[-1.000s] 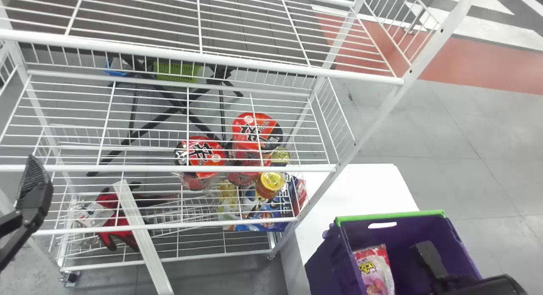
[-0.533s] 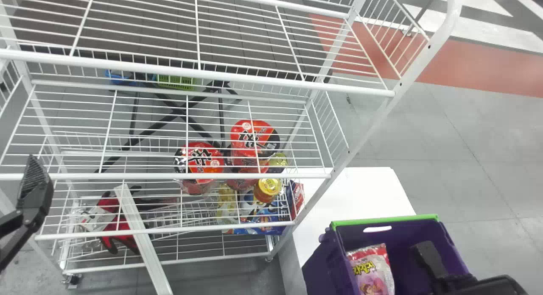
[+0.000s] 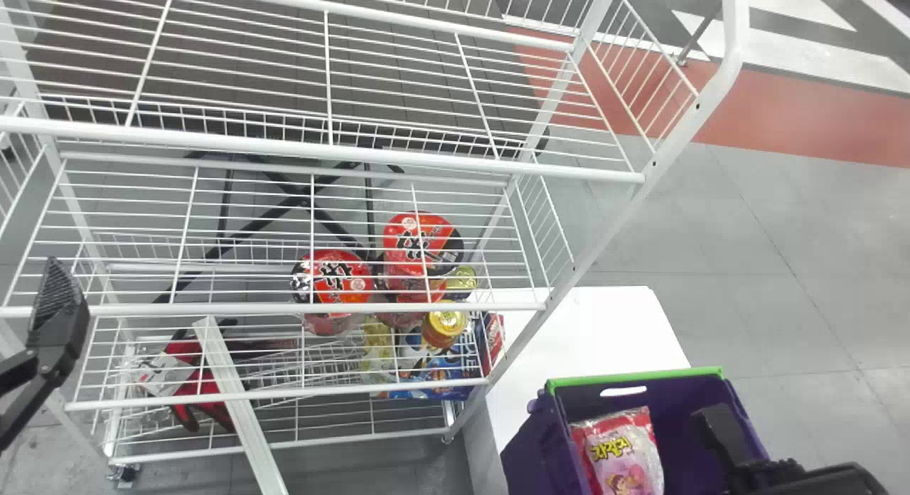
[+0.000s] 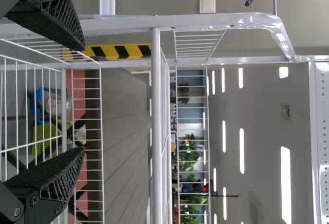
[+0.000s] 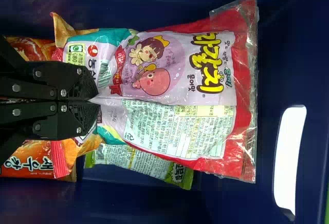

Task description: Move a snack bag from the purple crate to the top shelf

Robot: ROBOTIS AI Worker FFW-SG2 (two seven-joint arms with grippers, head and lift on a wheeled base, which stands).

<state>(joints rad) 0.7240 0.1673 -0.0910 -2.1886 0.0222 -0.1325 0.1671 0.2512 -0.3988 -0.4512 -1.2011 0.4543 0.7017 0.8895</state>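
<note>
Snack bag [image 5: 211, 80] of pink-and-red plastic is just beneath the right pincer [image 5: 97, 100], clamped along its raised ridge, likely for firm lifting from the purple plastic crate [image 3: 526, 449]; left pincer [image 4: 84, 99] hangs spread, white wire shelving [image 3: 284, 147] beyond it

The head view's bottom edge crops crate [image 3: 530, 445] and snack bag [image 3: 618, 452]. In the right wrist view, the snack bag partly hides a green packet [image 5: 139, 163]; the left edge crops an orange packet [image 5: 28, 158].
</note>
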